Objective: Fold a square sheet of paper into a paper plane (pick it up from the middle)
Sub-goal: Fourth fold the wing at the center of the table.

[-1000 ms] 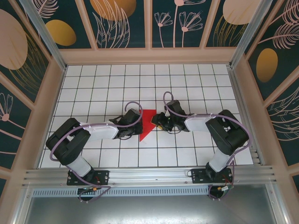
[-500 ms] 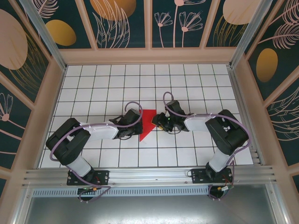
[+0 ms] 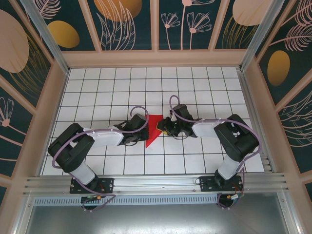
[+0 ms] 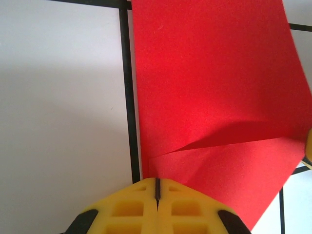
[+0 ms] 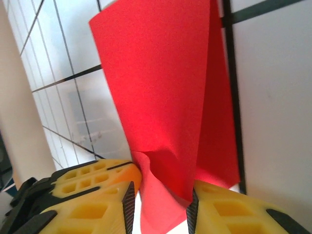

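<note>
Right gripper (image 3: 165,127) has crept left, and its side of the paper (image 3: 152,130) has come up off the bench (image 3: 97,83). The red patch reads narrower than a second ago.

Top view: paper sits mid-bench, a bit toward the near edge, between the two grippers. Left gripper (image 3: 141,134) is at its left edge, right gripper at its right edge.

Left wrist: left gripper (image 4: 157,189) is fully closed, tips at the paper's (image 4: 209,87) near left corner. Looks like it's pinning the sheet down, not pinching it. A diagonal crease runs just ahead of the tips.

Right wrist: right gripper (image 5: 160,192) is still closing round a bowed flap of paper (image 5: 161,87). The flap lies between the pads and the jaws aren't fully together.

Risks: the flap is bunched between the pads, so tightening could set a stray crease. If the left pin slips, the sheet drags and the fold goes off line.
</note>
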Tool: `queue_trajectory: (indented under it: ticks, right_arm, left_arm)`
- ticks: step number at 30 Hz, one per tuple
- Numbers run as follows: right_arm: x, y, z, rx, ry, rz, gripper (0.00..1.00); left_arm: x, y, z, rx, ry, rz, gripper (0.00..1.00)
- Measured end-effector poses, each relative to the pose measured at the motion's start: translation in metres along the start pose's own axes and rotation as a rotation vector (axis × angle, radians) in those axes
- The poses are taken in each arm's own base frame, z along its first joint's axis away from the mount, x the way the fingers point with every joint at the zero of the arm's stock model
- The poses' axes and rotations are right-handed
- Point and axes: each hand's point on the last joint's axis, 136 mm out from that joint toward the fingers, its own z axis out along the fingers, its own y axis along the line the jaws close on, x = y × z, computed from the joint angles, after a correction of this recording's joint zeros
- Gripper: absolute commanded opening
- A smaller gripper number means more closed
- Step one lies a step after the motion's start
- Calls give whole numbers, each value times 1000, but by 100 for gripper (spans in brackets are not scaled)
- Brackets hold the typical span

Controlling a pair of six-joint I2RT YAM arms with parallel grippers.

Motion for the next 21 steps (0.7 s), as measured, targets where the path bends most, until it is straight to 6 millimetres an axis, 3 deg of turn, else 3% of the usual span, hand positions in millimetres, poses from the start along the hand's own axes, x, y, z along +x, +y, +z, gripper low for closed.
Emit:
queue_trajectory:
  ticks: [5, 12, 17, 21]
  right_arm:
    - [1, 6, 3, -46, 12, -4, 31]
    - [6, 2, 9, -59, 43, -1, 22]
    - [7, 1, 9, -57, 46, -15, 8]
    - [5, -4, 10, -28, 35, -11, 2]
  left_arm:
    - [-1, 0, 0, -2, -3, 0, 4]
    - [-2, 4, -3, -20, -10, -10, 16]
    - [-8, -2, -15, -5, -30, -18, 29]
    - [-25, -16, -34, 35, -92, -16, 40]
